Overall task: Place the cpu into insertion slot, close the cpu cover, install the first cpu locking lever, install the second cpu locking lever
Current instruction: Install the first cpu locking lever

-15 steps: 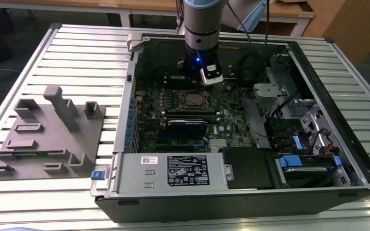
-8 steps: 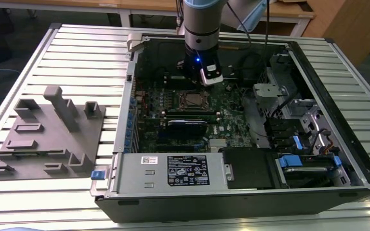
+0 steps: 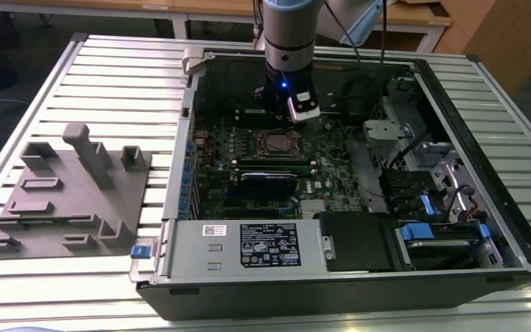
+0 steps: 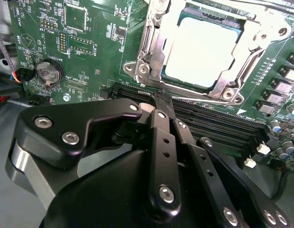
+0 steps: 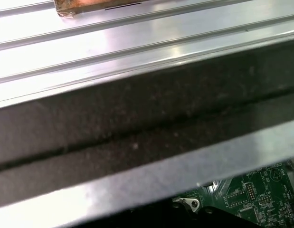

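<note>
On the worktop (image 3: 108,76), a fixture block (image 3: 72,187) lies at the exterior view's left, with an open computer case (image 3: 339,290) to its right. Inside, the square cpu (image 4: 203,45) lies flat in the insertion slot (image 4: 213,20), silver top up, with no long axis, framed by the lowered cpu cover (image 4: 251,47). The gripper (image 4: 163,100) hovers just beside it, fingers (image 4: 161,133) pressed together on nothing.

No legible text on label (image 3: 268,244) or motherboard (image 4: 90,28)

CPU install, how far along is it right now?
The cpu looks seated in the insertion slot, and the cpu cover lies flat over it. The gripper, jaws shut and empty, hovers just beside the slot. Whether both locking levers are latched I cannot tell, so those may remain.
</note>
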Action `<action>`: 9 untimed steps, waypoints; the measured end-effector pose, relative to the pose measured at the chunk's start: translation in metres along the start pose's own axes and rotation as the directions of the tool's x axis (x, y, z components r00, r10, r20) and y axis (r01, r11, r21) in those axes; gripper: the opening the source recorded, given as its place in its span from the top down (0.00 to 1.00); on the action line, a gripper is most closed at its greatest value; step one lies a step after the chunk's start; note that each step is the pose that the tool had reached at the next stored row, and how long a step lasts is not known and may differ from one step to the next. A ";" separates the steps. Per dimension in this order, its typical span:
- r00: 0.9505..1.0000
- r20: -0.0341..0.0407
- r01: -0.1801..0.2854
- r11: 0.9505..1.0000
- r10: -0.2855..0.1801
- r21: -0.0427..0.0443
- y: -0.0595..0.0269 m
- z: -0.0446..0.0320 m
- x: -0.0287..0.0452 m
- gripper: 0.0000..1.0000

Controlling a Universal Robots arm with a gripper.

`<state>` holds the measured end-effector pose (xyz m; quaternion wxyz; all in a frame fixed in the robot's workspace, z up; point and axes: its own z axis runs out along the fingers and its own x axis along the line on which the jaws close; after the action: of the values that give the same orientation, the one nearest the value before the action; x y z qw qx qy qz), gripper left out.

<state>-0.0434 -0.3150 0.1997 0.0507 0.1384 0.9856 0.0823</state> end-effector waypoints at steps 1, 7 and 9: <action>1.000 0.000 0.000 1.000 0.000 0.000 0.0004 0.0001 0.0001 0.89; 1.000 0.000 0.000 1.000 0.000 0.001 0.0016 0.0001 0.0015 0.89; 1.000 0.000 0.000 1.000 0.000 0.001 0.0017 0.0002 0.0020 0.89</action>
<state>-0.0448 -0.3128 0.1997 0.0508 0.1384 0.9857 0.0818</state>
